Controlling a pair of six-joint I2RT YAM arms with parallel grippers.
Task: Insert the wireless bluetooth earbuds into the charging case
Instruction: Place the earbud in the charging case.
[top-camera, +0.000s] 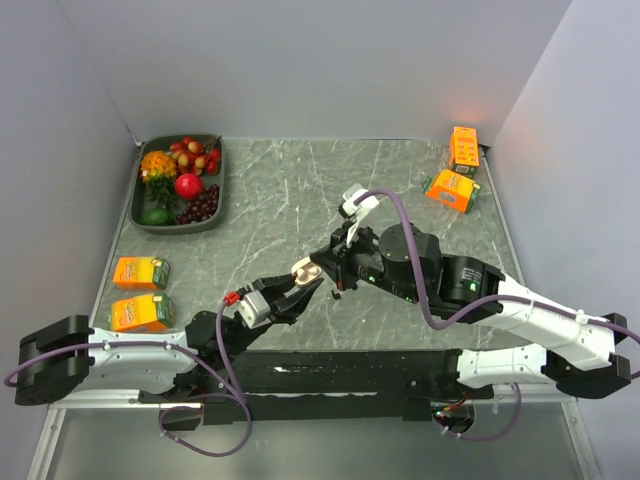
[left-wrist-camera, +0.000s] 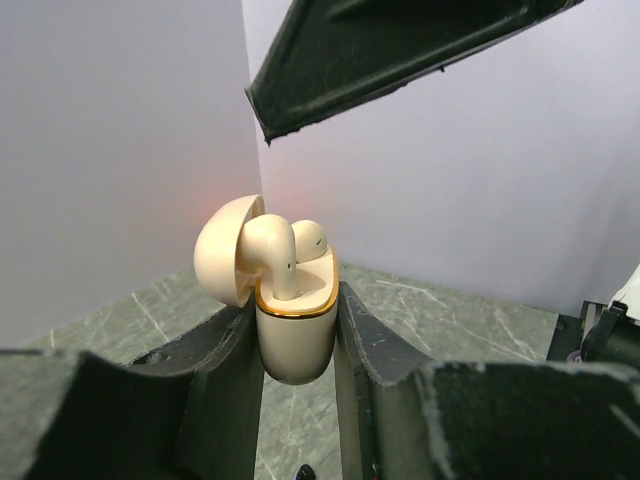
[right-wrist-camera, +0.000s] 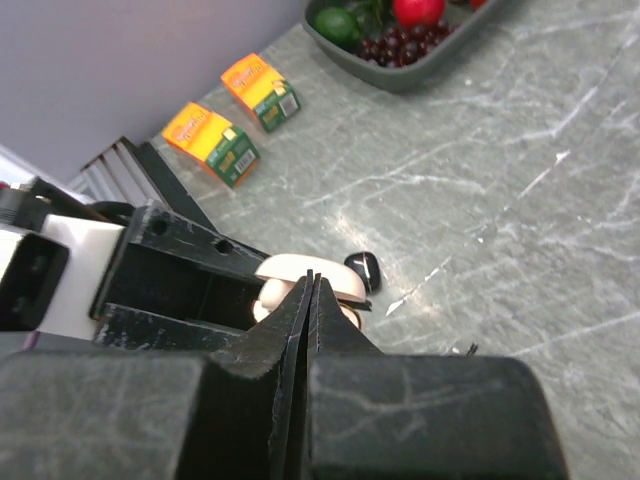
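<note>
My left gripper (top-camera: 303, 283) is shut on a cream charging case (left-wrist-camera: 295, 350) with a gold rim and holds it upright above the table, lid (left-wrist-camera: 224, 252) open. Two cream earbuds show in the case: one (left-wrist-camera: 271, 252) stands stem-down at the front, the other (left-wrist-camera: 311, 240) sits behind it. My right gripper (right-wrist-camera: 312, 287) is shut and empty, its tips just over the case (right-wrist-camera: 297, 267); one of its fingers (left-wrist-camera: 400, 55) hangs above the case. A small glossy black piece (right-wrist-camera: 363, 269) lies on the table under the case.
A grey tray (top-camera: 141, 216) of fruit stands at the back left. Two orange juice boxes (top-camera: 140, 272) (top-camera: 140, 313) lie at the left edge, two more (top-camera: 463, 147) (top-camera: 452, 189) at the back right. Walls close in on both sides.
</note>
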